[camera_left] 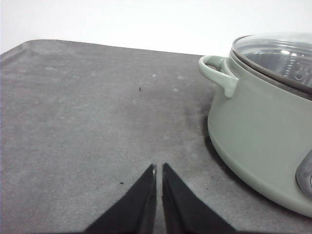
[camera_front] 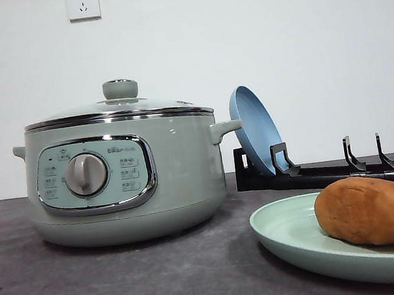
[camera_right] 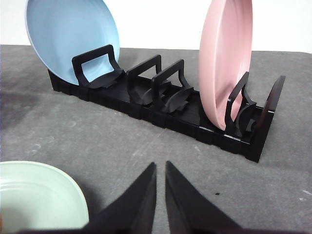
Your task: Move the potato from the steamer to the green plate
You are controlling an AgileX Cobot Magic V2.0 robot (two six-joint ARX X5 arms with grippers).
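One potato (camera_front: 371, 210) already lies on the one green plate (camera_front: 287, 233), which sits on the dark table (camera_front: 128, 285) beside the one steamer (camera_front: 125, 174), whose glass lid (camera_front: 121, 103) is closed. The left pincer (camera_left: 159, 169) hovers low over bare table, its two black tips almost touching with a thin slit between, holding nothing; the steamer's wall and one side handle (camera_left: 217, 73) stand ahead of it and off to one side. The right pincer (camera_right: 160, 166) is likewise nearly closed and empty; the rim of the green plate lies close beside it, and a black dish rack (camera_right: 170, 105) stands ahead of it, carrying one blue plate (camera_right: 68, 36) and one pink plate (camera_right: 226, 61), both on edge. The move looks finished, so the risks are small: a careless swing of the right pincer could nudge the green plate and roll the potato off, or clip the rack and topple an upright plate. The left could bump the steamer handle.
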